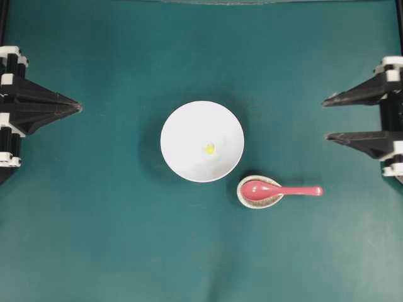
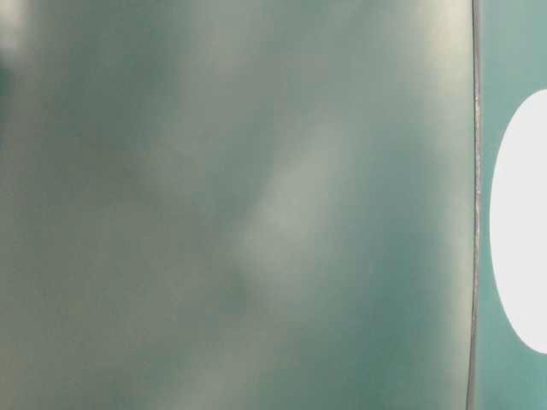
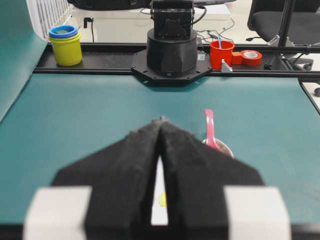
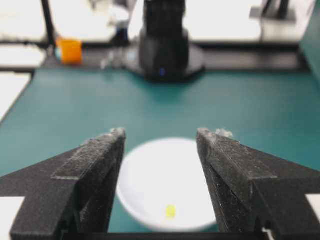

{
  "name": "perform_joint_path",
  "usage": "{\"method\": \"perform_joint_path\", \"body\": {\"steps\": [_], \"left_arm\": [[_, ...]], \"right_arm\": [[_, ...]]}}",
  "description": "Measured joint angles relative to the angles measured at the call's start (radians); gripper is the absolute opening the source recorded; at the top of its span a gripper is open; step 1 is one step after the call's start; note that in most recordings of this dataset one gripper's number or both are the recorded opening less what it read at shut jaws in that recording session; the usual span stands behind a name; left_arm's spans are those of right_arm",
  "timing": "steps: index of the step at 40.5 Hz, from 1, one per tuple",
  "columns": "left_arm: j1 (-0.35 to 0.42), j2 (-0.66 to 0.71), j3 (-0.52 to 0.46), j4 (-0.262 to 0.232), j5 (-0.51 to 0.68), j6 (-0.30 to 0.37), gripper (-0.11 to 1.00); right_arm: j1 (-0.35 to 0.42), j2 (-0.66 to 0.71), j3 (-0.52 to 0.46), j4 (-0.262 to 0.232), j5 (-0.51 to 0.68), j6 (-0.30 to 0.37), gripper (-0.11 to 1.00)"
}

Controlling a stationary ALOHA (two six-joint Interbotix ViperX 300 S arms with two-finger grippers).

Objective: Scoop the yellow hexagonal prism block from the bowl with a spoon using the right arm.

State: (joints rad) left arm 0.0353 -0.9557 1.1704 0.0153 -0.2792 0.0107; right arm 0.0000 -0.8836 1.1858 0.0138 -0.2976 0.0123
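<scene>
Black fingers of the right claw [image 4: 160, 134] fill the bottom of its wrist view, spread wide and holding nothing. Between them sits the white bowl [image 4: 167, 182], with the tiny yellow block [image 4: 170, 211] inside — seen from overhead, just right of the bowl's centre. Lower right of the bowl, a pink spoon [image 1: 277, 190] lies in a speckled rest [image 1: 247, 195], handle pointing right. At the left edge, the left claw [image 1: 78, 107] is pinched closed, empty, above the green table [image 1: 101, 239].

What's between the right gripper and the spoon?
Nothing: overhead, only bare green table separates the open right gripper from the spoon, which lies on its speckled rest beside the bowl.
</scene>
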Motion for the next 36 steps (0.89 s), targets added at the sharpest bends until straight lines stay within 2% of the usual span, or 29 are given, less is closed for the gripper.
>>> {"method": "perform_joint_path", "body": {"steps": [5,13,19,28,36], "left_arm": [[0.000,0.000,0.002,0.000,0.000,0.000,0.00],[0.000,0.005,0.000,0.000,-0.002,0.002,0.00],[0.000,0.006,0.002,0.000,-0.002,0.002,0.00],[0.000,0.006,0.002,0.000,-0.006,0.002,0.00],[0.000,0.014,0.002,0.000,-0.008,0.002,0.00]], "right_arm": [[0.014,0.057,0.038,0.018,-0.067,0.008,0.62],[0.066,0.207,0.155,0.086,-0.364,0.011,0.62],[0.137,0.350,0.232,0.161,-0.568,0.012,0.62],[0.265,0.581,0.255,0.279,-0.779,0.012,0.62],[0.371,0.816,0.229,0.370,-0.951,0.025,0.62]]}}
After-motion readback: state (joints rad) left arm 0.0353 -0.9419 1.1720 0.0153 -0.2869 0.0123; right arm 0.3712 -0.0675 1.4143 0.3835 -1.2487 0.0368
